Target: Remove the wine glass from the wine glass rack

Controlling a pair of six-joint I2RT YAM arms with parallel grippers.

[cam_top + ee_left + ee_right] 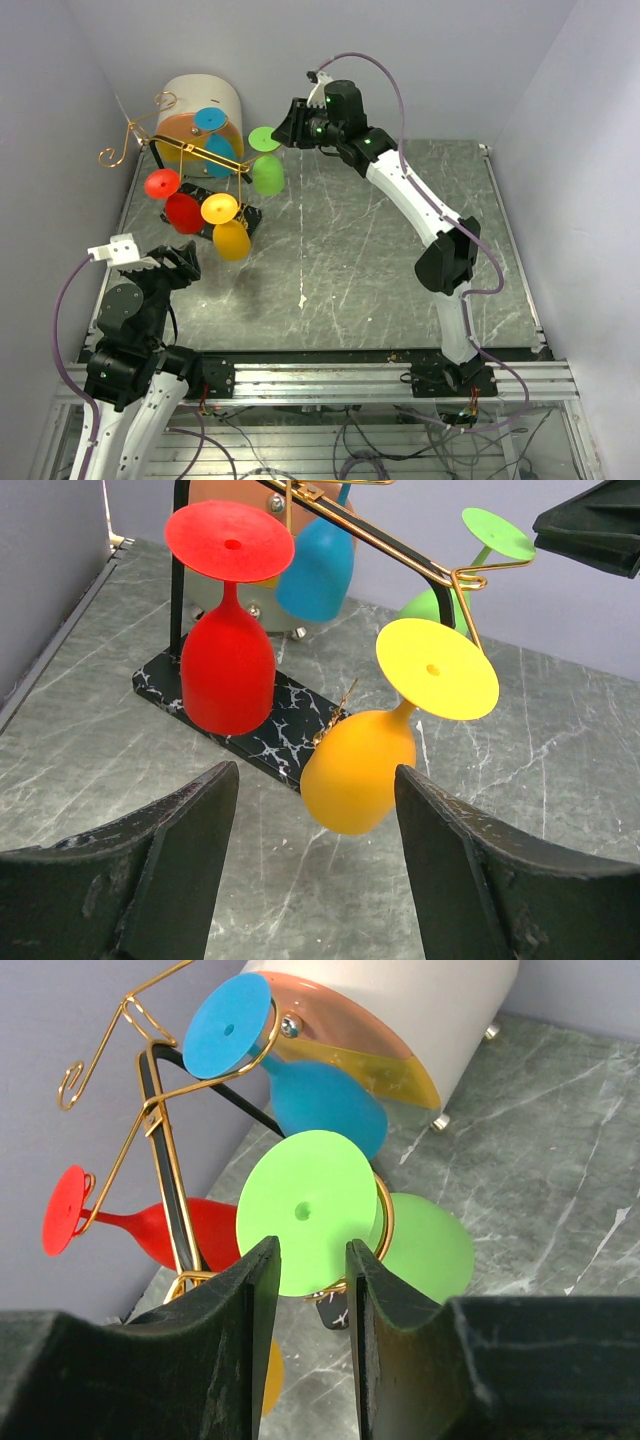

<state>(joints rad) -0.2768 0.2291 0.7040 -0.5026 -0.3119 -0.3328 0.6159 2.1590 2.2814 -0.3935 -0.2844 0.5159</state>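
Note:
The gold wire wine glass rack (190, 150) stands on its black speckled base (250, 735) at the back left. Red (227, 670), yellow (357, 770), blue (320, 565) and green (268, 175) wine glasses hang upside down from its rails. My right gripper (283, 128) is just to the right of the green glass's foot. In the right wrist view its jaws (312, 1250) stand a narrow gap apart, with the green foot disc (310, 1210) right in front of them and nothing held. My left gripper (315, 772) is wide open and empty, just short of the yellow glass.
A cream drum with an orange face (200, 95) stands right behind the rack, against the back wall. The side wall is close on the rack's left. The grey marble table top (400, 260) stretches to the right of the rack.

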